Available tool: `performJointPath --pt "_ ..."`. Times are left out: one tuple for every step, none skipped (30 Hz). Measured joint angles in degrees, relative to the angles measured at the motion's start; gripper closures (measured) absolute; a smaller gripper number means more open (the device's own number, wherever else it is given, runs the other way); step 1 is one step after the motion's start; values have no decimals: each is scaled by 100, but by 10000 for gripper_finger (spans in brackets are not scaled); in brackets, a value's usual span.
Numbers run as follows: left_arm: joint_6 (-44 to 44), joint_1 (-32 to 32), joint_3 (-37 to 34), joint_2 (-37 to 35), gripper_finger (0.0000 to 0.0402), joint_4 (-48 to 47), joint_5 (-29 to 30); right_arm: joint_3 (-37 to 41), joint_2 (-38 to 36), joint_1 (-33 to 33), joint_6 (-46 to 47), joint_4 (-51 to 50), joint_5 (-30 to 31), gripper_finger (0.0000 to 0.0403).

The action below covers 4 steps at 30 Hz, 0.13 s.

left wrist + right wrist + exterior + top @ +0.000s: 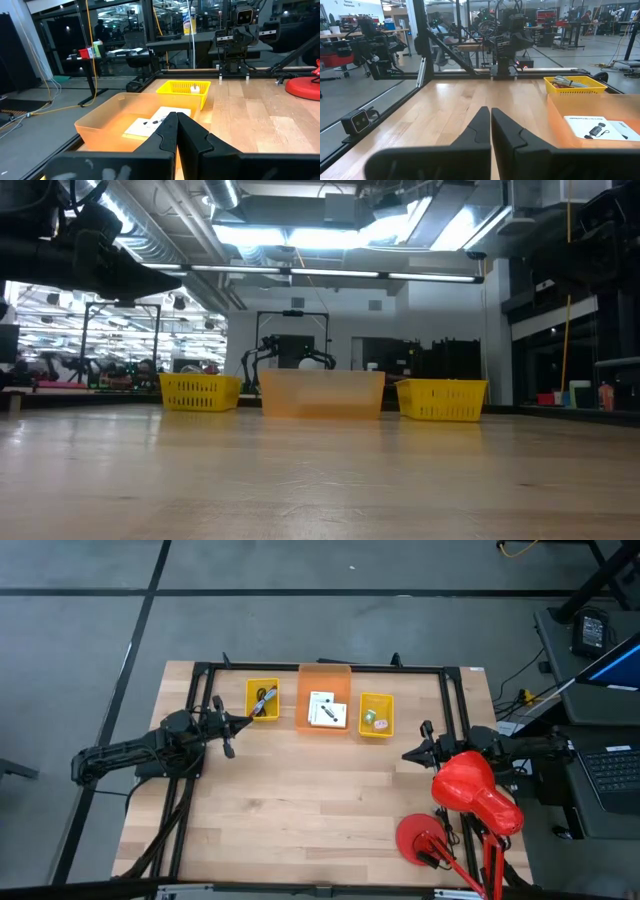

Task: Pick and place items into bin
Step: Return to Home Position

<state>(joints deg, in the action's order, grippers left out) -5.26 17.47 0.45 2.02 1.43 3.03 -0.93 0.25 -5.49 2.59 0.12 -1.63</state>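
Three bins stand in a row at the table's far side. The left yellow basket (263, 700) holds cords (572, 80). The orange bin (323, 710) holds white cards with black print (324, 710) (159, 120) (595, 127). The right yellow basket (376, 715) holds a green cube (380, 724) and a small pale item (195, 89). My left gripper (240, 724) (176, 125) hovers shut and empty near the left basket. My right gripper (408, 754) (490, 120) hovers shut and empty to the right of the right basket. The clip does not show.
A red stand with a round base (420, 837) and a red hood (470, 788) sits at the table's near right corner, beside my right arm. A black frame (320, 666) runs around the table. Bare wood (300, 800) stretches across the middle and near side.
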Motion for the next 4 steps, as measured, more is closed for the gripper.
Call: performJointPath --pt "0 0 0 0 400 0 0 0 0 0 -2 0 1 402" --pt "0 0 0 0 400 0 0 0 0 -1 0 0 0 402" --pt "0 0 0 0 400 0 0 0 0 -1 0 0 0 402" --pt "0 0 0 0 400 -2 -2 0 0 0 -2 0 1 402"
